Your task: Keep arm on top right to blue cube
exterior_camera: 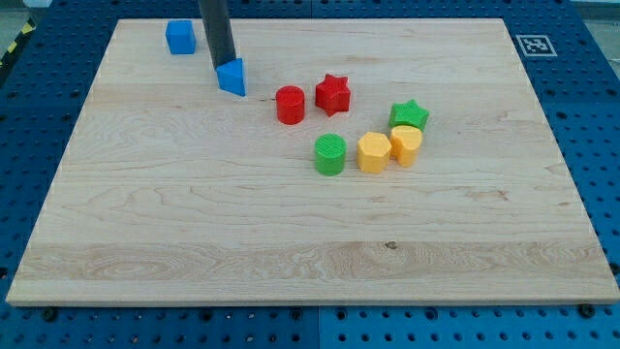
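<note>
Blue cube (180,37): near the wooden board's (194,233) top-left corner. My tip (224,69): bare rod with no jaws, lower right of the cube, touching the blue triangular block (232,77). Mid-board: red cylinder (290,104), red star (333,93), green star (409,114), green cylinder (330,154), two yellow blocks (374,152).

A pale wooden board (291,242) lies on a blue perforated table (591,116), evenly lit.

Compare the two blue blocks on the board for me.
The blue cube sits alone near the view's top left, while the blue wedge-like block lies lower right, with my tip touching its left edge. The cube looks boxy; the other tapers to a point. Both are blue.
</note>
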{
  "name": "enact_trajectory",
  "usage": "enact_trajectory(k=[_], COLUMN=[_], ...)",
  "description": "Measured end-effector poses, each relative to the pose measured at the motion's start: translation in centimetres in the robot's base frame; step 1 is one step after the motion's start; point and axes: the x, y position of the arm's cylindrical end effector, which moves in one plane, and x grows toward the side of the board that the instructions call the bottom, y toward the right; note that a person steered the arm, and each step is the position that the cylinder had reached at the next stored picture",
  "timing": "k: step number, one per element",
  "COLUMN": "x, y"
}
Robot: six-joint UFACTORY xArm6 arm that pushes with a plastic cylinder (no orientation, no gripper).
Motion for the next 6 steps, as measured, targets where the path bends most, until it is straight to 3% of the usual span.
enact_trajectory(k=[6], x=[-3.4], y=[0.0])
